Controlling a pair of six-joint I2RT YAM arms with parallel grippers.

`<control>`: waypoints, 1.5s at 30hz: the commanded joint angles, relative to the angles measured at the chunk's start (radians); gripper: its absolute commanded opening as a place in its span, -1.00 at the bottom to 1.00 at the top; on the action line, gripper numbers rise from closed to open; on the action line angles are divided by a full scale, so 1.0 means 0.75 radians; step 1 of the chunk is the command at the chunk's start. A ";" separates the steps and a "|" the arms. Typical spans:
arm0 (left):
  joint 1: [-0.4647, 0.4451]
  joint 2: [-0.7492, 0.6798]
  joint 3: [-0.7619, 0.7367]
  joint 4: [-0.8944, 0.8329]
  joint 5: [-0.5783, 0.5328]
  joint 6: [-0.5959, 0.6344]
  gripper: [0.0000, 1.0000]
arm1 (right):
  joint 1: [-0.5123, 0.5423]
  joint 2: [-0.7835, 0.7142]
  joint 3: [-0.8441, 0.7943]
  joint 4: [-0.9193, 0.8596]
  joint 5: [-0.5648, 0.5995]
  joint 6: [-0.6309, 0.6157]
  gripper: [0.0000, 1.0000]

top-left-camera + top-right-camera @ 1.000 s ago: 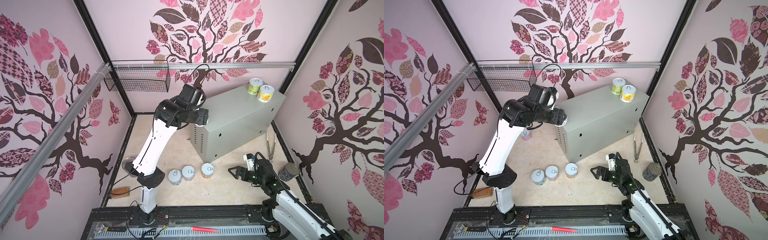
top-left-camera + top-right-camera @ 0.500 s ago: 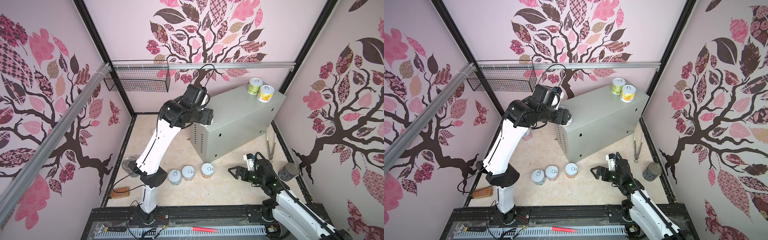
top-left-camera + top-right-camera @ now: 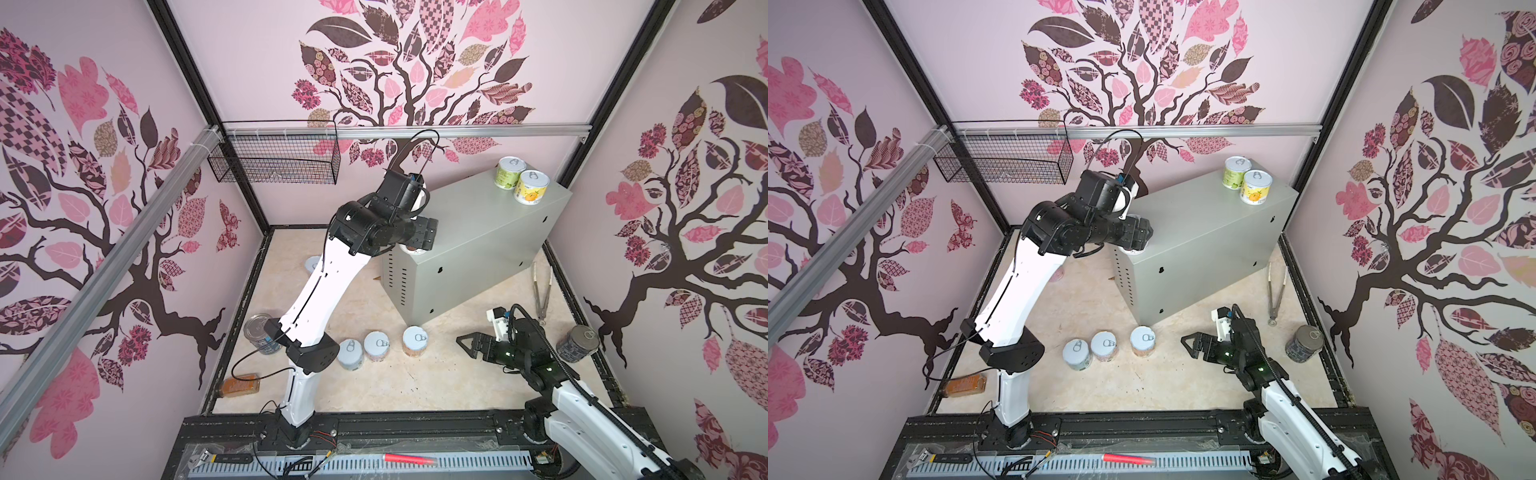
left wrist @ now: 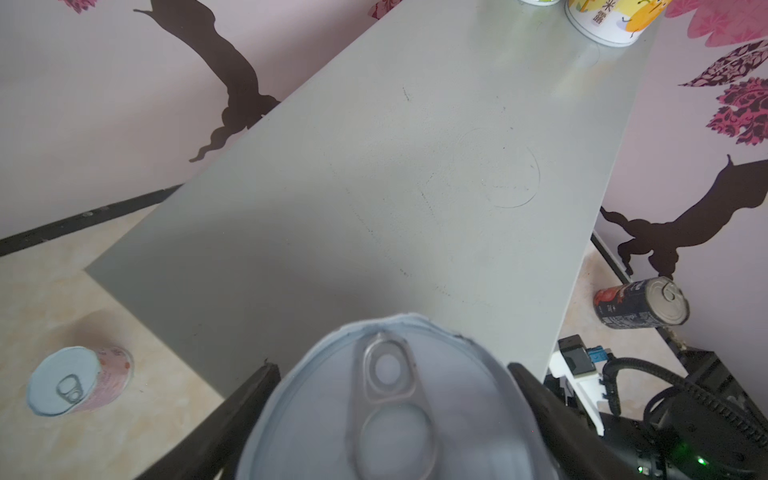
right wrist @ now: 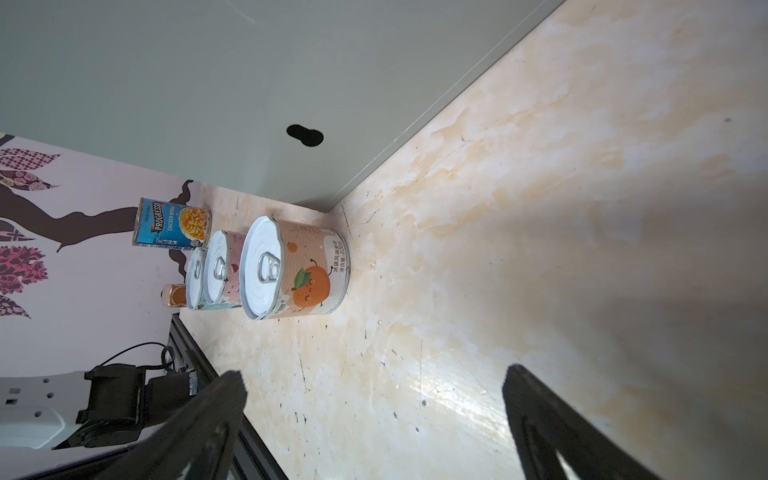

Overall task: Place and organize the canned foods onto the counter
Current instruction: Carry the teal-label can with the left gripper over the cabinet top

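Placing step: a pale-lidded can [image 4: 386, 415] stands at the 8 o'clock corner of the worktop [image 4: 374, 166], between the jaws of the left claw [image 4: 390, 368]; pinched or freed, I cannot tell. The right claw [image 5: 374, 374] hangs released and empty. Next, likely: the left closes on the can.

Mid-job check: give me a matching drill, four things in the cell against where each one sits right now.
Things:
1. yellow-label can
2. dark-label can
3. tongs
4. wire basket

Places:
A. hanging from the back rail
B. lying flat on the floor
C. on top of the grey box, far corner
D. standing upright on the floor by the right wall

Pairs: 1-C, 2-D, 3-B, 4-A
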 commanded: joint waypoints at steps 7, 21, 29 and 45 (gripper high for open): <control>-0.011 0.022 0.028 0.148 -0.001 0.050 0.94 | 0.006 -0.010 0.017 0.002 -0.017 -0.008 1.00; -0.013 -0.455 -0.611 0.588 -0.018 0.152 0.96 | 0.006 -0.024 0.020 -0.014 0.002 -0.008 1.00; -0.013 -0.812 -1.199 0.895 0.002 0.171 0.89 | 0.007 -0.030 0.023 -0.030 0.025 -0.013 1.00; -0.013 -0.773 -1.411 1.129 0.048 0.145 0.74 | 0.008 -0.014 0.020 -0.018 0.025 -0.014 1.00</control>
